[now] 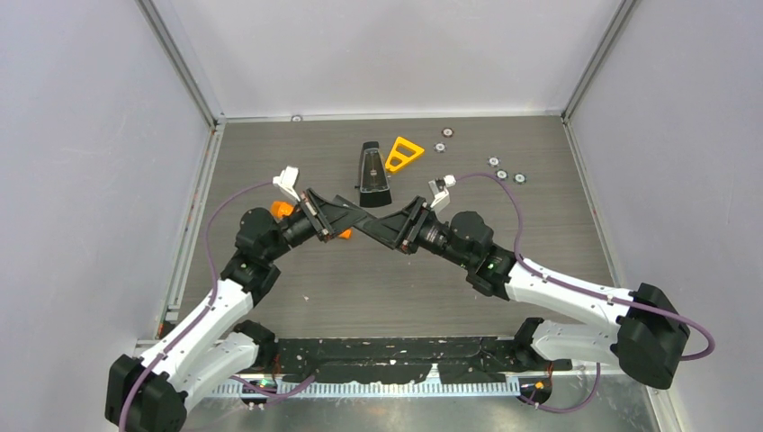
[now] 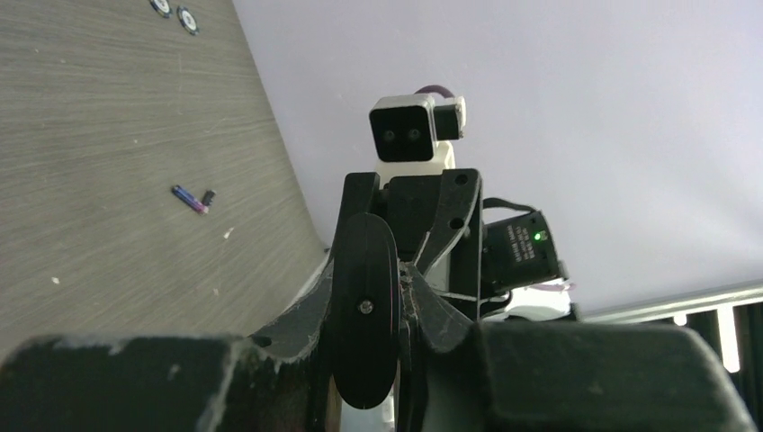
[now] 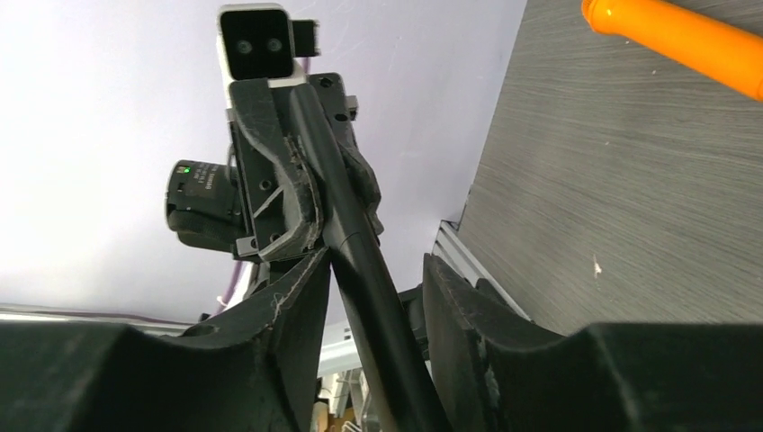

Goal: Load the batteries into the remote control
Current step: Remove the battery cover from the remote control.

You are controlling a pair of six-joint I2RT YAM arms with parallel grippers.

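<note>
Left fingers [image 1: 346, 214] grip the remote control [image 3: 360, 234], right fingers [image 1: 389, 227] parted; only left-wrist view shows a battery [image 2: 188, 198].

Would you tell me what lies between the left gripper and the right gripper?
The remote control, clamped by the left gripper and loose inside the open right gripper; the right wrist view shows it.

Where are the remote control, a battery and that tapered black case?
remote control [image 3: 358, 261], right wrist view, middle of the black bar.
battery [image 2: 187, 195], left wrist view, its purple-blue body.
tapered black case [image 1: 372, 175], top view, its middle.
</note>
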